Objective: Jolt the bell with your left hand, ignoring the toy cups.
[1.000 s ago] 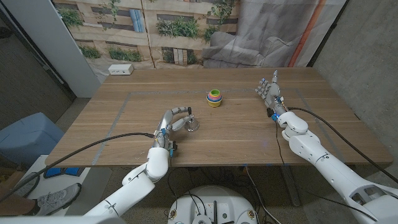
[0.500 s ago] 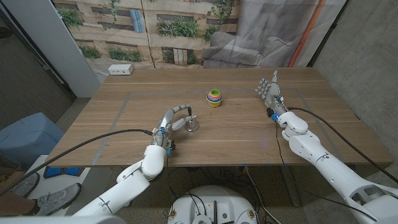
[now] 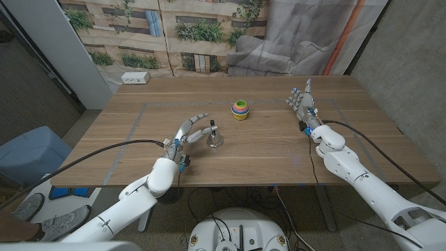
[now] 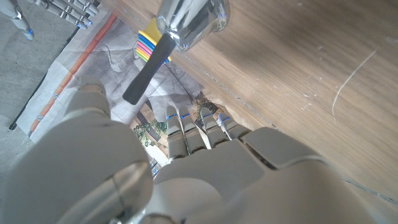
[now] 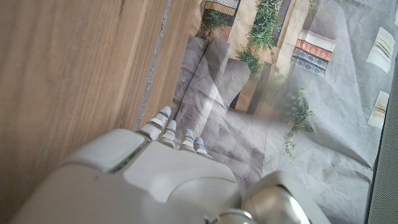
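So here we've got the bell sitting upright on the wooden table, a bit toward the near edge and left of the middle, with its dark handle sticking up. Our left hand is right beside it on the left, fingers spread apart and reaching toward the bell, holding nothing; from the head view we honestly can't tell whether a fingertip is touching the handle or just next to it. In the left wrist view the shiny metal bell and its black handle show just past the fingertips, with the fingers side by side and stretched out. The toy cups, a little rainbow stack, sit further back near the table's middle, well apart from both hands. Our right hand is over on the right side of the table, standing up on its edge with the fingers straight and close together, holding nothing. There's also a white power strip at the far left corner.
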`<state>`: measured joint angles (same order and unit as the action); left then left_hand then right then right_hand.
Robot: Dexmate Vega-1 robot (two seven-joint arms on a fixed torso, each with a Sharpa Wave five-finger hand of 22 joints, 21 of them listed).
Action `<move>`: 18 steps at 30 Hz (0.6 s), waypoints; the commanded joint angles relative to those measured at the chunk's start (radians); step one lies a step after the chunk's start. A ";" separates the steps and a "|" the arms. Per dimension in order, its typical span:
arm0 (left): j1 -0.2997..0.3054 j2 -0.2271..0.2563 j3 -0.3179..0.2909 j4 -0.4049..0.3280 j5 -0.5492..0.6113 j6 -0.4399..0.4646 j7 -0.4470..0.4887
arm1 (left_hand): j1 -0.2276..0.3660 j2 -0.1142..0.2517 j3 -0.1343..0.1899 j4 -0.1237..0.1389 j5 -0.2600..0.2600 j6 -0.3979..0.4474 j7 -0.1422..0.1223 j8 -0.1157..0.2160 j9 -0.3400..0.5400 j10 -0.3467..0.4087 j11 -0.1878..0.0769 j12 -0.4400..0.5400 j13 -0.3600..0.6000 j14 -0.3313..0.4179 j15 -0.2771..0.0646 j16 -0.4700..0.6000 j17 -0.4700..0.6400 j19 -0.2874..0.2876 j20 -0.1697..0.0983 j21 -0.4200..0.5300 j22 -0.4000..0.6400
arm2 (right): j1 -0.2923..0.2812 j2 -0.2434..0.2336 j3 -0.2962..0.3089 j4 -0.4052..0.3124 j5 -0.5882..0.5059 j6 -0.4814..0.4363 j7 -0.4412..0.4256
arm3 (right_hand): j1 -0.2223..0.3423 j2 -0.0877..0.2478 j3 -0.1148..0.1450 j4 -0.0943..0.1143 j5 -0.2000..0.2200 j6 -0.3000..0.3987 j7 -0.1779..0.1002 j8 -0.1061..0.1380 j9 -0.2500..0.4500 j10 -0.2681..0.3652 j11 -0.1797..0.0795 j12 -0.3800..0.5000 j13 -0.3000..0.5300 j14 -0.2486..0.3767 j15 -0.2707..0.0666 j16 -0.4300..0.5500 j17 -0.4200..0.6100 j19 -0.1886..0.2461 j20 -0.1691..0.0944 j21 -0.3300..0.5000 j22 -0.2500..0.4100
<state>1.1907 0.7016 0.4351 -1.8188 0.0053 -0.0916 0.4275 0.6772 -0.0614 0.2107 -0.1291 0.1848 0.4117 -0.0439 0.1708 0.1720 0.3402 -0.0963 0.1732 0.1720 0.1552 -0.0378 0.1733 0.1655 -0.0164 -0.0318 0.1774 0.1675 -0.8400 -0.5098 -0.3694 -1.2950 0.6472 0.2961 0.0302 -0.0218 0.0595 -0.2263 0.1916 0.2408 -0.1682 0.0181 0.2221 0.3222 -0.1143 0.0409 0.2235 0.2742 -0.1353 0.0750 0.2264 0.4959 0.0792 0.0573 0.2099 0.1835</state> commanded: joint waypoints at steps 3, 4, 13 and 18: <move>-0.008 0.026 -0.050 0.027 -0.149 -0.091 -0.119 | -0.019 0.002 -0.006 0.005 0.000 -0.014 0.011 0.001 0.001 -0.016 0.017 0.002 0.004 -0.012 -0.008 -0.003 0.002 -0.015 -0.012 -0.001 0.001 | 0.000 -0.001 0.000 0.000 0.000 0.000 0.000 | -0.002 0.104 -0.007 -0.001 0.008 -0.053 -0.002 0.005 0.003 -0.001 0.001 0.006 0.002 -0.004 -0.004 0.008 0.004 0.008 0.002 0.005 0.003; -0.008 0.025 -0.051 0.028 -0.149 -0.092 -0.119 | -0.025 0.005 -0.006 0.007 0.000 -0.016 0.012 0.001 0.001 -0.025 0.022 0.001 0.004 -0.018 -0.008 -0.004 0.002 -0.016 -0.012 0.000 0.001 | 0.000 -0.001 0.000 0.000 0.000 0.000 0.000 | -0.002 0.104 -0.007 -0.001 0.008 -0.054 -0.003 0.005 0.003 -0.001 0.001 0.006 0.002 -0.004 -0.004 0.008 0.004 0.008 0.002 0.005 0.003; -0.018 -0.003 -0.079 0.076 -0.220 -0.141 -0.132 | -0.048 0.032 -0.001 0.015 -0.001 -0.050 0.006 -0.002 0.002 -0.059 0.028 0.003 0.004 -0.020 -0.013 0.002 0.002 0.000 -0.010 0.010 0.001 | 0.001 0.000 0.000 0.001 0.000 0.000 0.000 | -0.002 0.104 -0.006 -0.001 0.008 -0.053 -0.002 0.005 0.003 -0.001 0.001 0.006 0.002 -0.004 -0.004 0.008 0.004 0.008 0.002 0.005 0.003; -0.031 -0.018 -0.082 0.112 -0.254 -0.161 -0.149 | -0.063 0.045 0.002 0.014 -0.002 -0.107 0.003 -0.008 0.001 -0.087 0.033 0.003 0.004 -0.008 -0.019 0.005 0.001 0.030 -0.011 0.018 0.001 | 0.001 0.000 0.000 0.000 0.000 0.000 0.000 | -0.002 0.104 -0.006 -0.001 0.008 -0.054 -0.001 0.005 0.003 -0.002 0.000 0.006 0.002 -0.004 -0.005 0.008 0.004 0.008 0.002 0.005 0.003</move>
<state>1.1781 0.7057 0.3747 -1.7671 -0.1670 -0.1963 0.3176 0.6247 -0.0191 0.2102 -0.1223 0.1848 0.3245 -0.0388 0.1662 0.1722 0.2668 -0.0622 0.1733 0.1720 0.1413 -0.0377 0.1733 0.1654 0.0035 -0.0338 0.1896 0.1676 -0.8400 -0.5100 -0.3694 -1.2954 0.6471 0.2961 0.0303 -0.0218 0.0595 -0.2263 0.1916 0.2408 -0.1682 0.0181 0.2221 0.3222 -0.1142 0.0409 0.2235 0.2743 -0.1353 0.0751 0.2265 0.4960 0.0792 0.0573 0.2099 0.1836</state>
